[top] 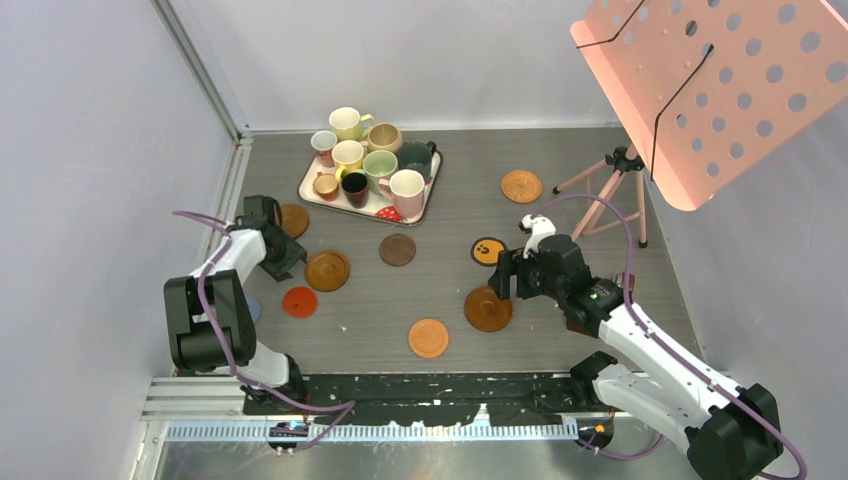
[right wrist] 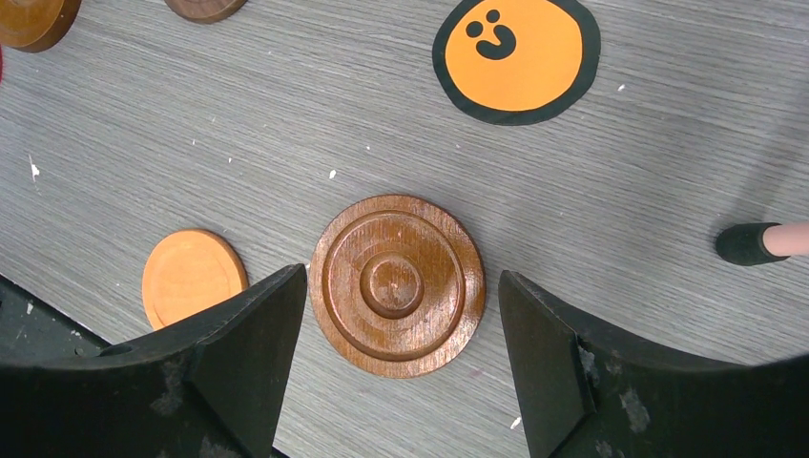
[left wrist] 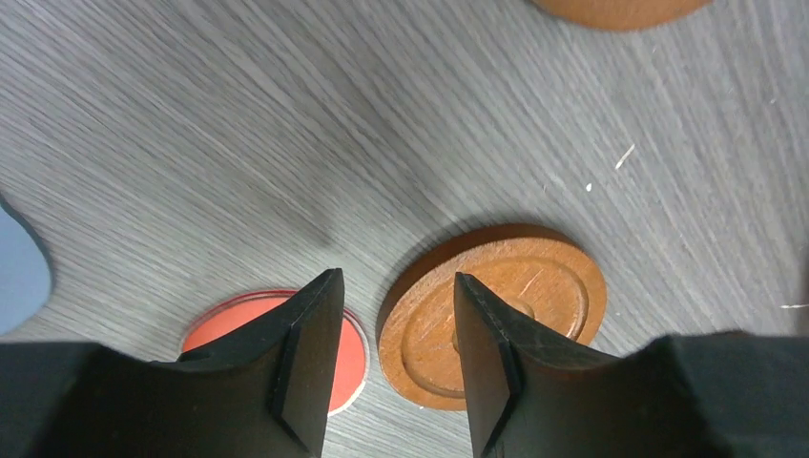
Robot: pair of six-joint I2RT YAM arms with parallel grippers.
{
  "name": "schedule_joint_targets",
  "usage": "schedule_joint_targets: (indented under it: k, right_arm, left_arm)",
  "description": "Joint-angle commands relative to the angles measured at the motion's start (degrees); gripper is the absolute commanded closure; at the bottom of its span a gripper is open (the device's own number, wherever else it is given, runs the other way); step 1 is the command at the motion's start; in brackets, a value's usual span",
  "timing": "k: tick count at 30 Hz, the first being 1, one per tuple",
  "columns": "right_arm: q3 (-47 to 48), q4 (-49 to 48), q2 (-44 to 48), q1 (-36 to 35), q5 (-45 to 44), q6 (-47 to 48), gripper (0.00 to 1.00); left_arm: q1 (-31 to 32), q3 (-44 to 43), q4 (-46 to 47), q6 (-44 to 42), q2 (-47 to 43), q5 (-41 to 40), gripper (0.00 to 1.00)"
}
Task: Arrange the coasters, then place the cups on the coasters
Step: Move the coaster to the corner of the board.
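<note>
Hovering directly over the ringed brown wooden coaster, the right gripper is wide open and empty, with one finger on each side of the disc. The disc lies flat on the table; being round, it offers no long axis. The left gripper, half open and empty, hangs between a red coaster and a rimmed wooden coaster.
</note>
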State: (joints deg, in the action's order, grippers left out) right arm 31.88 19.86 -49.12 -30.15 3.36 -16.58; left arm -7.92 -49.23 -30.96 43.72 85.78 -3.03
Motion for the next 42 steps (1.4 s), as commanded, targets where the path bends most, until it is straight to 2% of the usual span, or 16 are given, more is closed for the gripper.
schedule_joint_targets:
  k: [1,5,10,20,32,37,42]
  right_arm:
    - [0.63,-1.67,-0.09,-0.19,0.42,0.79,0.2]
    - [0.72,-1.66,-0.22,-0.19,0.33,0.76,0.2]
    - [1.0,-1.39,-0.51,-0.24,0.47,1.0,0.2]
    - [1.73,-1.2,-1.69,-0.18,0.22,0.98,0.2]
    - [2.26,-1.49,-3.89,-0.19,0.12,1.47,0.2]
    - [2.58,-1.68,-4.87,-0.2,0.13,1.57,0.2]
    - [3.07,-1.92,-5.36,-0.21,0.37,1.46,0.2]
  left_arm:
    - [-2.17,-2.72,1.85,-1.49,-2.37,0.48,0.51]
    - [-2.58,-4.66,2.3,-1.86,-2.57,0.34,0.46]
    - [-7.48,-9.5,4.05,-0.09,0.67,1.42,0.46]
    - [-12.03,-24.09,3.94,-0.66,14.28,8.71,0.5]
    - [-14.05,-38.64,-2.36,-4.33,27.55,9.29,0.47]
    - [-14.05,-40.78,-3.1,-5.23,30.59,13.53,0.48]
    - [-13.97,-37.79,-1.41,-4.36,29.23,17.78,0.48]
